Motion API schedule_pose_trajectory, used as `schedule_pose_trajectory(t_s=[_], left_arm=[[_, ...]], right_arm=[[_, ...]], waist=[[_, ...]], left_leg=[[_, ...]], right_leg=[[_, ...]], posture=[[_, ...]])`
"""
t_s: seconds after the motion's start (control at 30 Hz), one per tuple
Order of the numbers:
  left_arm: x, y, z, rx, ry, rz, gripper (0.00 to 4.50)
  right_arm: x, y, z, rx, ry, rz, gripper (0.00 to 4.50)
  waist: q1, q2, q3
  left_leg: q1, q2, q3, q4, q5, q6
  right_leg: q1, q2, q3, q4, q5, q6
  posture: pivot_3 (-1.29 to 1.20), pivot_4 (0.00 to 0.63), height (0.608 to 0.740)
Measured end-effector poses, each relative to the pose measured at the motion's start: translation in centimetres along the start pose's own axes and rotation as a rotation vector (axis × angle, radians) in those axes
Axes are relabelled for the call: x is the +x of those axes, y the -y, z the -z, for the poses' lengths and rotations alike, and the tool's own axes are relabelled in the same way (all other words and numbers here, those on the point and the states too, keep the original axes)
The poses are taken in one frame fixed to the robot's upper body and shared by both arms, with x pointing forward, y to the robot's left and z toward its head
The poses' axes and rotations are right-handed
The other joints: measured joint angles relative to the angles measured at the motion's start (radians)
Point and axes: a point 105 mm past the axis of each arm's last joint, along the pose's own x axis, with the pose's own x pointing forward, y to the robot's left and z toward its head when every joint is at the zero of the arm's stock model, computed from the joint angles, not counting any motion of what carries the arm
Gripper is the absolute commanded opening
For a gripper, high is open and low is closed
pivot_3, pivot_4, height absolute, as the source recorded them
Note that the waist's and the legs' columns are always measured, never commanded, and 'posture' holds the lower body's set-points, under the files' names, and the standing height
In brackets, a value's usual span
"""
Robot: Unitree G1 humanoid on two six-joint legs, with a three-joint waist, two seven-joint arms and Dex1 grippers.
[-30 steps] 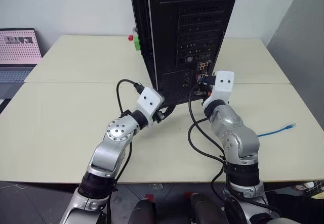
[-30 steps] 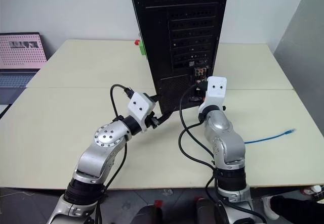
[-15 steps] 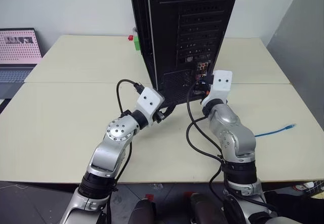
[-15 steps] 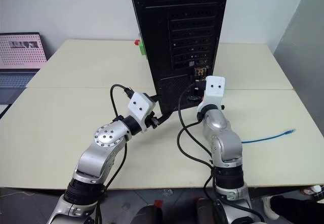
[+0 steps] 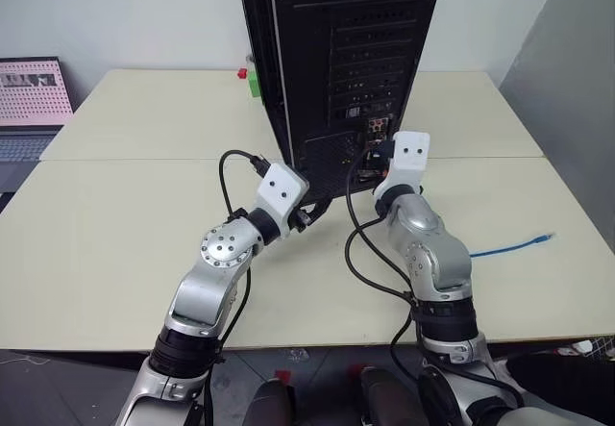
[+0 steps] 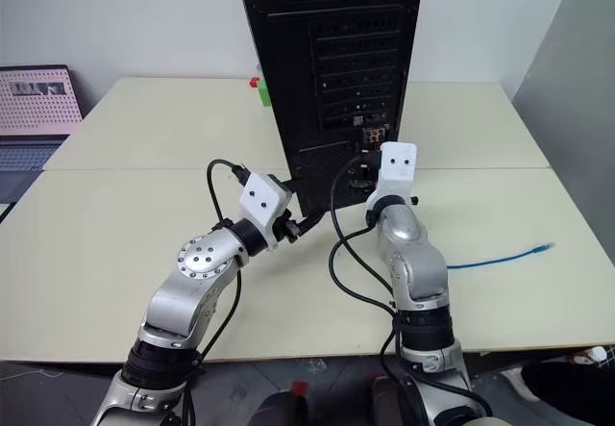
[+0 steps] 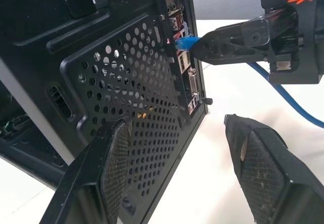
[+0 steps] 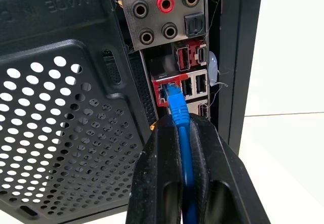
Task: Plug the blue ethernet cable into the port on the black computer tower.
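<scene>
Cable plug (image 8: 173, 93) seemingly in tower port (image 8: 163, 91)

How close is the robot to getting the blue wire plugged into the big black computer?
Nearly there. Done: the right gripper has its black fingers shut on the thin blue ethernet cable and has carried it to the tall black computer tower. In hand: the plug tip sits at the red-rimmed square port. Left: whether it is fully seated is unclear, then letting go. The left gripper is open beside the tower.

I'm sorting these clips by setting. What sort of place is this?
Probably an office or lab test bench: a black computer tower standing on plain cream tables, a laptop at the edge, bare walls behind.
</scene>
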Motion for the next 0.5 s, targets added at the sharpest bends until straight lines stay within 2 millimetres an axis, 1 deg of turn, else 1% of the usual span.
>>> schedule_pose_trajectory(t_s=[0.07, 0.13, 0.17, 0.23, 0.37, 0.43, 0.5], left_arm=[[0.0, 0.0, 0.0, 0.0, 0.0, -0.001, 3.08], [0.0, 0.0, 0.0, 0.0, 0.0, -0.002, 3.14], [0.0, 0.0, 0.0, 0.0, 0.0, -0.002, 3.14], [0.0, 0.0, 0.0, 0.0, 0.0, -0.003, 3.14], [-0.1, -0.3, 0.0, 0.0, 0.001, -0.013, 3.14], [-0.1, -0.5, 0.0, 0.001, 0.001, -0.021, 3.14], [-0.2, -0.7, 0.0, 0.001, 0.001, -0.029, 3.14]], right_arm=[[0.0, 0.1, 0.0, -0.011, 0.0, -0.012, 0.0], [0.0, 0.1, 0.0, -0.018, 0.0, -0.022, 0.67], [0.0, 0.1, 0.0, -0.026, 0.0, -0.028, 0.73], [0.0, 0.0, 0.0, -0.039, 0.0, -0.046, 1.1], [-0.2, 0.1, -0.1, -0.062, 0.0, -0.07, 2.09], [-0.6, 0.6, 0.0, -0.074, -0.002, -0.073, 2.41], [-1.1, 1.0, 0.1, -0.086, -0.011, -0.08, 2.86]], waist=[[0.0, 0.0, 0.0], [0.0, 0.0, 0.0], [0.0, 0.0, 0.0], [0.001, 0.0, 0.0], [0.005, 0.0, 0.0], [0.008, 0.0, 0.0], [0.009, 0.0, 0.0]], left_leg=[[0.0, 0.0, 0.0, 0.0, 0.0, 0.0], [0.001, 0.0, 0.0, 0.0, 0.0, 0.0], [0.001, 0.0, 0.0, 0.0, 0.0, 0.0], [0.0, 0.0, 0.001, 0.0, 0.0, 0.0], [-0.003, 0.0, 0.0, 0.0, 0.0, 0.0], [-0.004, 0.0, 0.0, -0.001, 0.0, 0.0], [-0.004, 0.0, 0.0, -0.001, 0.0, 0.0]], right_leg=[[0.0, 0.0, 0.002, 0.0, 0.0, 0.0], [0.0, 0.0, 0.006, 0.0, 0.0, 0.0], [0.0, 0.001, 0.007, 0.0, 0.0, 0.0], [-0.001, 0.001, 0.008, 0.0, 0.0, 0.0], [-0.004, 0.0, 0.009, 0.0, 0.0, 0.0], [-0.004, -0.002, 0.01, 0.0, 0.0, 0.0], [-0.005, -0.003, 0.01, 0.0, 0.0, 0.0]], posture=[[0.0, 0.15, 0.74], [0.0, 0.15, 0.74], [0.0, 0.15, 0.74], [0.0, 0.15, 0.74], [0.0, 0.15, 0.74], [0.0, 0.15, 0.74], [0.0, 0.15, 0.74]])
